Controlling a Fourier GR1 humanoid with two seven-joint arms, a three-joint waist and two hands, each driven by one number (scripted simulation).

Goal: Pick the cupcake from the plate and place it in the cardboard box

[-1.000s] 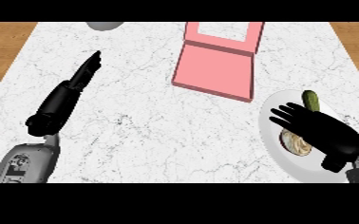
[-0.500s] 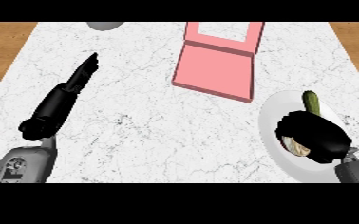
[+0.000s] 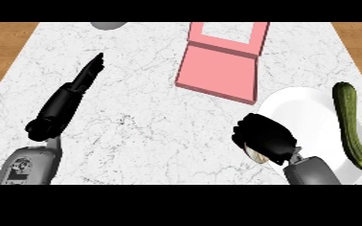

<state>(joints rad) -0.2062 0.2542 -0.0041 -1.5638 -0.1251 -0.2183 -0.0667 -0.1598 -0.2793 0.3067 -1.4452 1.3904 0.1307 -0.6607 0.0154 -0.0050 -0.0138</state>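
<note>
Over the white marbled counter [image 3: 155,139] with wood showing at both far corners, the left hand [image 3: 88,72] lies flat with straight fingers, holding nothing. Further right the pink box [image 3: 216,72] sits open near the back edge. The right hand [image 3: 263,136] curls round the cupcake [image 3: 256,154] at the left rim of the white plate [image 3: 311,119], a cucumber [image 3: 348,119] beyond it.

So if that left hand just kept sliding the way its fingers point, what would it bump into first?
Probably the grey object at the counter's far edge. The left hand lies open with straight fingers aimed up and slightly right, with only bare marble counter between. Height is hard to judge, so it might pass above it.
</note>
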